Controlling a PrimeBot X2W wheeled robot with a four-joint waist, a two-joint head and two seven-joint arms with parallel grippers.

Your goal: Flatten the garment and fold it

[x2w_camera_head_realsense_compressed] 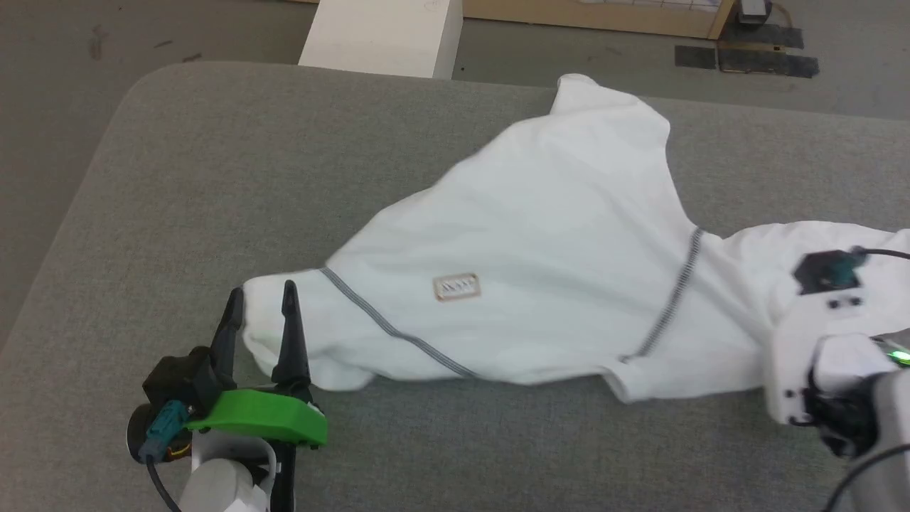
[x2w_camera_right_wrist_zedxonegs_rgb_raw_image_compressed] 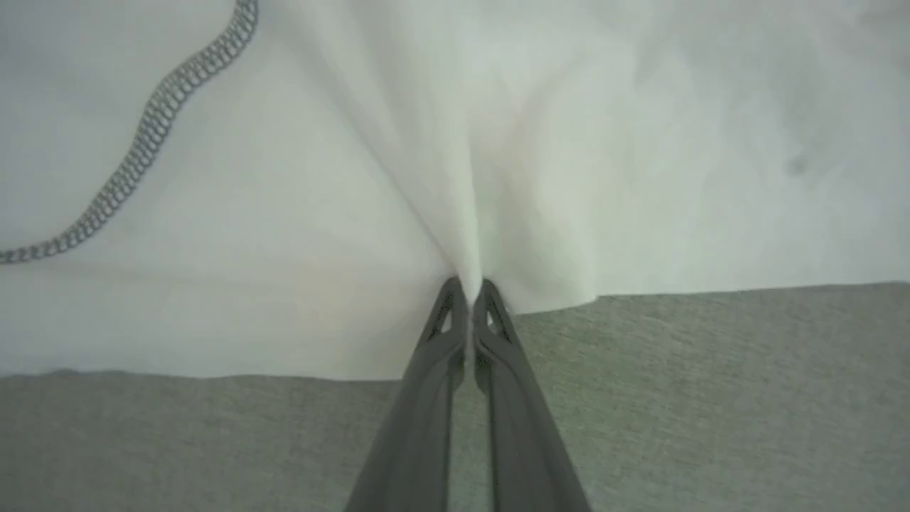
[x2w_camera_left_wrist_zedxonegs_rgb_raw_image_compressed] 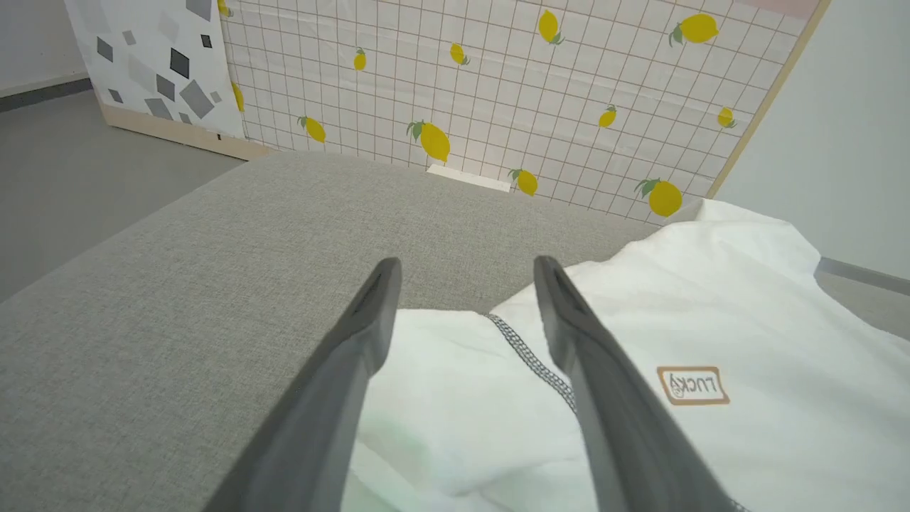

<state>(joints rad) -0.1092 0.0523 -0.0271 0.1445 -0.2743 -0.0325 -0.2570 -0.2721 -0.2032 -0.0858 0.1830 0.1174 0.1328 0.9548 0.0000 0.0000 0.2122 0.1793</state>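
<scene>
Shirt [x2w_camera_head_realsense_compressed: 554, 235] lies on the grey cloth-covered table [x2w_camera_head_realsense_compressed: 213, 178], across the middle and out to the right side. Front is up and the small brown-edged patch [x2w_camera_head_realsense_compressed: 456, 287] shows. The two dark shoulder seams run diagonally, one near the left sleeve [x2w_camera_head_realsense_compressed: 387, 327], one toward the right [x2w_camera_head_realsense_compressed: 675, 295]. The body narrows toward the far edge and ends in a bunched peak, so it is not flat. White box [x2w_camera_head_realsense_compressed: 384, 32] stands beyond the table, well apart from the shirt.

Left gripper [x2w_camera_head_realsense_compressed: 261, 291]: fingers apart, straddling the end of the left sleeve. Left wrist view has white cloth lying between the two fingers, nothing pinched.

Right gripper [x2w_camera_right_wrist_zedxonegs_rgb_raw_image_compressed: 469, 286]: fingers together, clamped on the near edge of the shirt at the right sleeve. Cloth gathers into creases fanning from the tips.

Step in hand, as I judge it: the flattening stage, taking hold of both sleeve ends. One side is gripped, the other only lined up. Folding has not begun.

Next move likely calls for the left fingers to sink low enough to catch the sleeve, then close. With both ends held, the arms can draw apart to tension the shoulder line and drag the bunched body smooth. Risk: the left pinch catches only the top layer, or slides off the rounded sleeve end.
</scene>
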